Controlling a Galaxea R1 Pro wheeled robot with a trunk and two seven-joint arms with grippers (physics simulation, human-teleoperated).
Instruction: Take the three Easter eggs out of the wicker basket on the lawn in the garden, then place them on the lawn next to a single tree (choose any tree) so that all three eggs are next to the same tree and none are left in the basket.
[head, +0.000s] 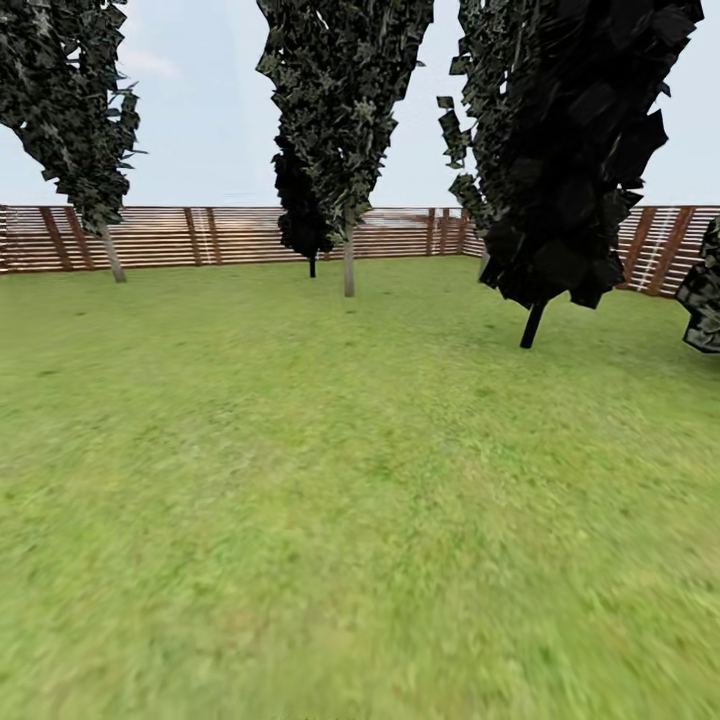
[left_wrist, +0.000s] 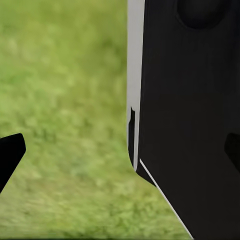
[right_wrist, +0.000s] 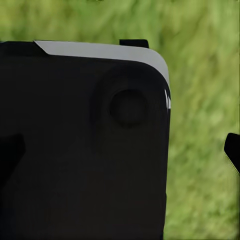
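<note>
Nearest, each wrist camera looks down past a black robot body panel onto grass. The left gripper shows a dark fingertip at either edge of its picture with only grass and the body panel between, so it hangs released and empty. The right gripper shows a fingertip at either edge, the left one dark against the panel, so it is released too.

From the head camera, the lawn stretches bare from 6 o'clock up to the middle. Farther out, a black-trunked dark tree leans at 2 o'clock. A pale-trunked tree stands at 12 o'clock, another at 10 o'clock, both near the slatted fence.

I see no basket or eggs here. Judging by that, the robot is travelling; fetching and placing all three eggs appears left to do.
</note>
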